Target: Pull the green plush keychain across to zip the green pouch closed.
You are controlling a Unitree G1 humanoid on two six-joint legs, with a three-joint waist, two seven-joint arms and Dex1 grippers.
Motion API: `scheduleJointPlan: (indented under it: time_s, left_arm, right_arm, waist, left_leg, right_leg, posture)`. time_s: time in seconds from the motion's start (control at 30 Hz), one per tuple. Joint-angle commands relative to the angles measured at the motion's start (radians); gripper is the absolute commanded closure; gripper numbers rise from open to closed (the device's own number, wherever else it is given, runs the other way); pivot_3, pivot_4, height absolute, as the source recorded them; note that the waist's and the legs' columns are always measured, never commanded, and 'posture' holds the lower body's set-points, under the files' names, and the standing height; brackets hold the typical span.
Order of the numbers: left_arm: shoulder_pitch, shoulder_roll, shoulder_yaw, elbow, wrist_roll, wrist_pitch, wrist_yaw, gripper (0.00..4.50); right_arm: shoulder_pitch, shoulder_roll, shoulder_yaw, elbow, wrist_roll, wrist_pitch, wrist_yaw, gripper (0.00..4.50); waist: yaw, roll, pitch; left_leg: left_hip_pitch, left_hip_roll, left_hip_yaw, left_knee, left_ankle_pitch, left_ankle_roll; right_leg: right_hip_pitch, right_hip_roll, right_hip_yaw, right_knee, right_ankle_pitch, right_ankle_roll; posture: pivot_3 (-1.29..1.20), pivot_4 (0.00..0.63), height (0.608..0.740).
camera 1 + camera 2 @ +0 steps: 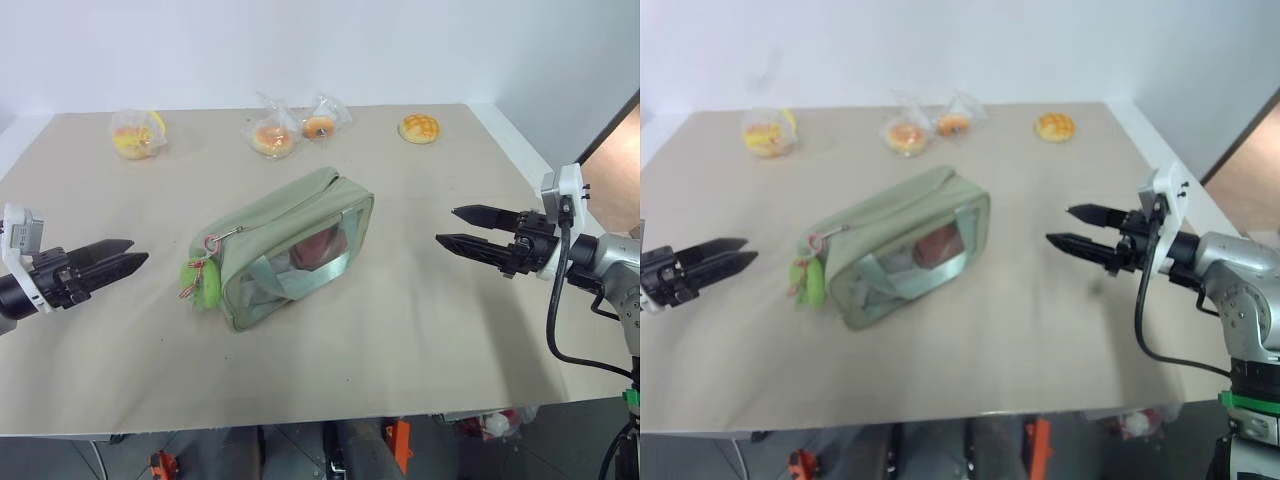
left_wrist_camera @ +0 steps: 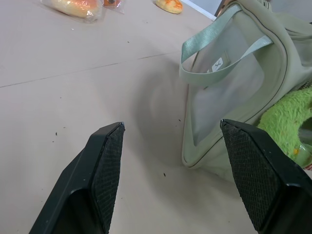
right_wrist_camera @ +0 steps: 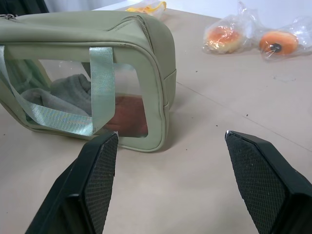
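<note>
Left gripper (image 1: pixel 128 262) & right gripper (image 1: pixel 460 228) both spread wide, holding nothing, each level, pointing inward at the green pouch (image 1: pixel 290 245) mid-table. Green plush keychain (image 1: pixel 203 282) hangs at pouch's left end, nearer the left gripper. Bagged buns (image 1: pixel 272 136) + one more bag (image 1: pixel 135 135) and a loose bun (image 1: pixel 419 128) sit along far edge, well apart. Bare table (image 1: pixel 400 340) between each gripper and pouch; near edge close below

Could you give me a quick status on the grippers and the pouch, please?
Left gripper and right gripper open, clear of the pouch, one each side. Pouch untouched, keychain hanging at its left end. Nothing in the way.
</note>
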Motion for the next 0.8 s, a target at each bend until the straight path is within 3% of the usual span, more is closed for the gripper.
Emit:
scheduleJointPlan:
  time_s: [0.03, 0.2, 0.4, 0.63, 0.8]
  left_arm:
    - [-0.032, 0.023, 0.002, -0.005, 0.003, -0.012, -0.007, 1.24]
    - [-0.179, 0.024, -0.030, -0.019, -0.012, -0.019, -0.006, 1.24]
    - [-0.347, 0.033, -0.107, -0.116, -0.067, 0.031, -0.045, 1.24]
    - [-0.455, 0.035, -0.160, -0.166, -0.120, 0.074, -0.084, 1.24]
    - [-0.452, 0.017, -0.172, -0.184, -0.123, 0.078, -0.079, 1.24]
  right_arm:
    - [-0.030, -0.014, 0.013, -0.036, -0.006, -0.012, 0.004, 0.87]
    - [-0.195, -0.022, 0.145, -0.034, -0.049, -0.025, 0.054, 0.87]
    - [-0.473, -0.022, 0.335, -0.016, -0.135, -0.090, 0.216, 0.87]
    - [-0.731, 0.070, 0.546, 0.067, -0.252, -0.255, 0.474, 0.87]
    - [-0.812, 0.190, 0.656, 0.211, -0.391, -0.416, 0.508, 0.87]
  waist:
    - [0.000, 0.000, 0.000]
    - [0.000, -0.001, 0.000]
    - [-0.001, -0.002, 0.000]
    - [-0.006, -0.002, 0.000]
    - [-0.008, -0.002, 0.000]
  left_leg:
    - [0.000, 0.000, 0.000, 0.000, 0.000, 0.000]
    - [0.000, 0.001, 0.001, 0.002, 0.000, 0.000]
    - [-0.001, 0.001, 0.004, 0.002, 0.000, 0.000]
    - [-0.001, 0.004, 0.005, 0.002, -0.002, -0.002]
    - [-0.001, 0.006, 0.005, 0.003, -0.002, -0.002]
  right_leg:
    - [0.000, 0.000, 0.000, 0.000, 0.000, 0.000]
    - [-0.001, 0.001, 0.001, 0.000, 0.004, 0.000]
    - [-0.002, 0.002, 0.004, 0.000, 0.004, 0.001]
    - [-0.003, 0.007, 0.007, 0.000, 0.005, 0.005]
    - [-0.003, 0.008, 0.007, 0.000, 0.006, 0.004]
  posture:
    - [0.00, 0.150, 0.740]
    - [0.00, 0.150, 0.740]
    - [0.00, 0.150, 0.740]
    - [0.00, 0.150, 0.740]
    - [0.00, 0.150, 0.740]
